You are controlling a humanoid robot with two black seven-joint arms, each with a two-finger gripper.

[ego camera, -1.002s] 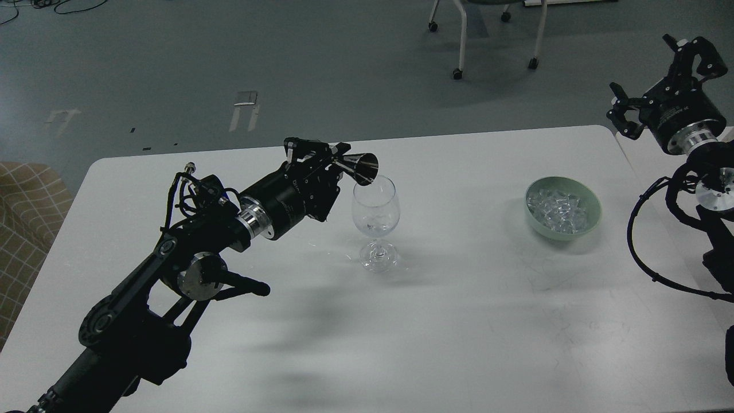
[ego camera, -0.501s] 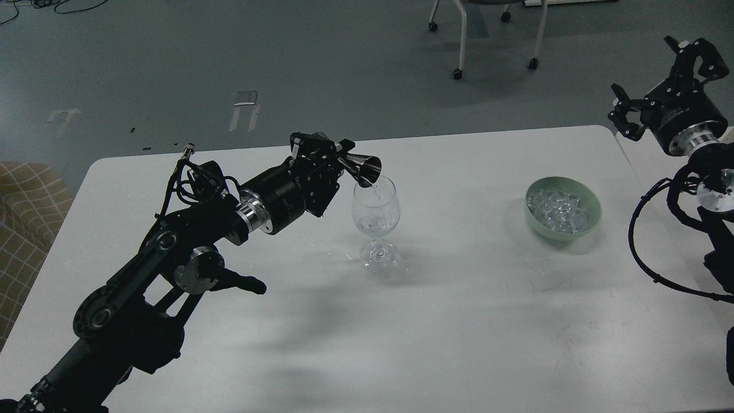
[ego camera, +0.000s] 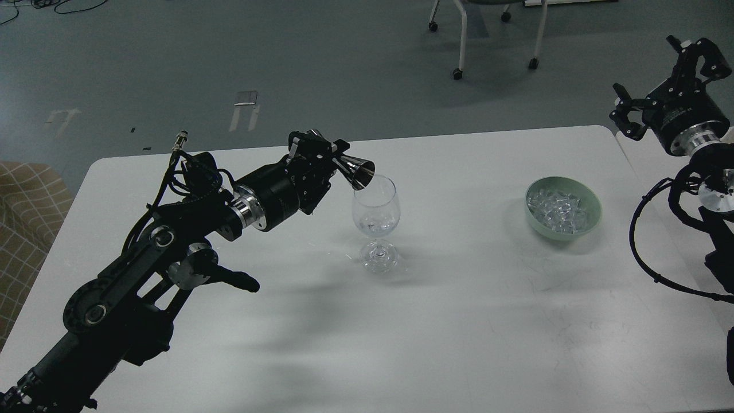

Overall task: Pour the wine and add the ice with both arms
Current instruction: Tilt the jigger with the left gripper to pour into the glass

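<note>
While the left pincer [ego camera: 328, 156] was clamped on the narrow waist of a metal jigger [ego camera: 356, 171], the jigger lay tilted with its long axis running from upper left down to lower right, its open mouth just at the near-left rim of the wine glass [ego camera: 375, 221], which stood upright near the middle of the white counter [ego camera: 459, 321]. The ice [ego camera: 555, 210] sat heaped in a pale green bowl [ego camera: 593, 213], well to the right of the glass and on the side of the right pincer [ego camera: 659, 74], which hung raised off the counter's far right corner with its claws apart and nothing between them; that arm was plainly the nearer one for the ice. Against half a second earlier, the left arm had drawn back slightly to the left, the jigger's mouth sat a little lower and closer to the rim's left edge, and the thin stream seen then no longer showed, so the pour was likely finishing. The right pincer had barely shifted.
</note>
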